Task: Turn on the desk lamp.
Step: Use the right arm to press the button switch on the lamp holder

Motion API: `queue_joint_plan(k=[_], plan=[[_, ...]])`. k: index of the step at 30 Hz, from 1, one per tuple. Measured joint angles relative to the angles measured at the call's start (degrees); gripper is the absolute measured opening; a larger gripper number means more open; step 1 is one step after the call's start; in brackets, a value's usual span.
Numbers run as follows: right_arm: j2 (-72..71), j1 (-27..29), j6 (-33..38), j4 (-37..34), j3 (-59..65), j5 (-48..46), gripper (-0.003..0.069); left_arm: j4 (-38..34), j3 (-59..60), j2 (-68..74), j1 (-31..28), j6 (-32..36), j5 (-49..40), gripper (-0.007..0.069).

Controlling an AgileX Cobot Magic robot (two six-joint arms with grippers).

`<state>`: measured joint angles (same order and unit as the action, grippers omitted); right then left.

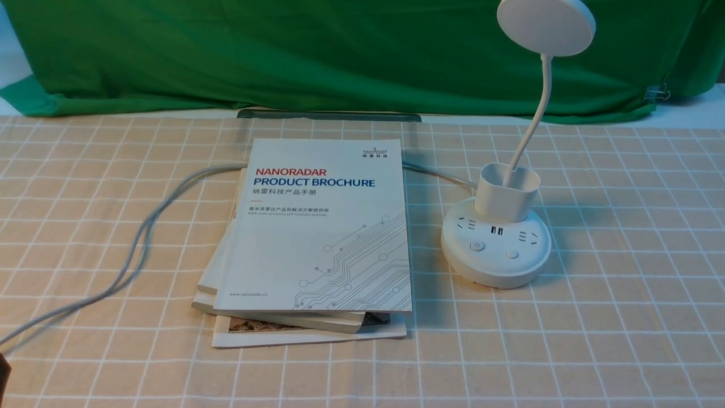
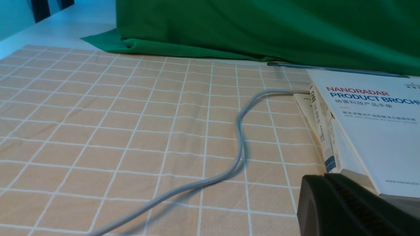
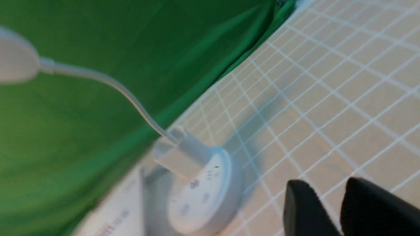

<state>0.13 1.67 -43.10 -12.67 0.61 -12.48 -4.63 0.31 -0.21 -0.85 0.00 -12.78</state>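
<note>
The white desk lamp (image 1: pixel 495 249) stands on the checked cloth at centre right. Its disc head (image 1: pixel 546 25) is raised on a thin curved neck and shows no light. The neck rises from a cup holder (image 1: pixel 507 195). Two round buttons (image 1: pixel 477 246) sit on the front of the base. The right wrist view shows the lamp (image 3: pixel 203 193) blurred. There, my right gripper (image 3: pixel 326 183) hangs open and empty above the cloth, a short way off the base. My left gripper (image 2: pixel 325 177) is shut and holds nothing, close to the brochure stack's near corner. Neither gripper is clearly visible in the front view.
A stack of white brochures (image 1: pixel 317 226) lies left of the lamp. The same stack (image 2: pixel 370 131) shows in the left wrist view. A grey cable (image 1: pixel 141 238) runs from under it to the table's left front edge. Green cloth (image 1: pixel 340 51) hangs along the back.
</note>
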Motion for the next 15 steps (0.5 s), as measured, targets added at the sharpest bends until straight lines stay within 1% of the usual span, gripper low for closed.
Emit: queue_joint_plan(k=[1,4,6,9,11,14,15], plan=[[0.00,0.00,-7.40,-1.42,0.00,0.00,0.0238,0.00,0.00,0.00,0.00,0.00,0.00,0.0021],[0.00,0.00,-13.28,-2.06,0.00,0.00,0.0238,0.00,0.00,0.00,0.00,0.00,0.00,0.0021],[0.00,0.00,-13.95,-2.19,0.00,0.00,0.0238,0.00,0.00,0.00,0.00,0.00,0.00,0.0021],[0.00,0.00,-13.21,-1.14,0.00,0.15,0.0238,0.00,0.00,0.00,0.00,0.00,0.00,0.0021],[0.00,0.00,-9.32,-0.27,0.00,1.35,0.0238,0.00,0.00,0.00,0.00,0.00,0.00,0.0021],[0.00,0.00,-1.54,0.05,0.00,4.74,0.0237,0.00,0.00,0.00,0.00,0.00,0.00,0.0021],[0.00,0.00,-0.84,0.05,0.00,5.14,0.0236,0.00,0.00,0.00,0.00,0.00,0.00,0.0021]])
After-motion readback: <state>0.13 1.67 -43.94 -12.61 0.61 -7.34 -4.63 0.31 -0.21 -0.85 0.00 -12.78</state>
